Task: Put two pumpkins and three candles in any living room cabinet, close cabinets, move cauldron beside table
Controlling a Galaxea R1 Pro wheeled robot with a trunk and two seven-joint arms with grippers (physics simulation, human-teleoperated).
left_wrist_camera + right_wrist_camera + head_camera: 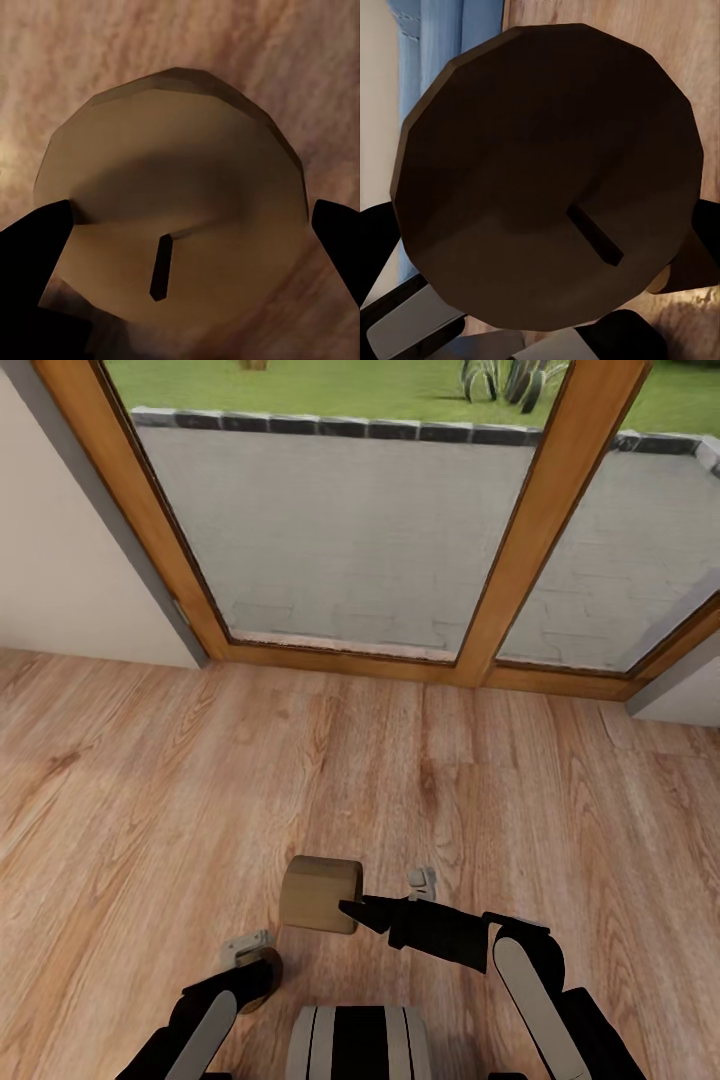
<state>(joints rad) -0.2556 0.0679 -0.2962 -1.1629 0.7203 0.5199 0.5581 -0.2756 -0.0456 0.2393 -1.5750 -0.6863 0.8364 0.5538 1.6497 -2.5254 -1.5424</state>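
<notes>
Down at the robot's left side, the left gripper (255,960) hangs low over the plank floor (150,800), and one candle (176,225) sits between its two dark fingers (37,247); from the wrist camera the beige round top with its small dark wick faces straight up the gripper, a finger pressed at either edge, so the jaws are closed onto it about as wide as the candle itself. In the head view that candle is mostly tucked under the wrist and only a brown sliver of it shows. Further right, the right gripper (352,910) reaches out sideways across the robot's front and carries a second candle (321,894), a stubby tan cylinder lying on its side at the fingertips, clear above the floor. Its wrist camera looks onto the shaded end face with the wick (595,235), dark fingers at both sides of it, again shut down to the candle's width. That makes two candles, one per gripper. Beyond both grippers, well ahead, stand the wood-framed glass doors (510,560), with grey paving and grass outside. A strip of blue fabric (442,45) shows behind the right candle.
</notes>
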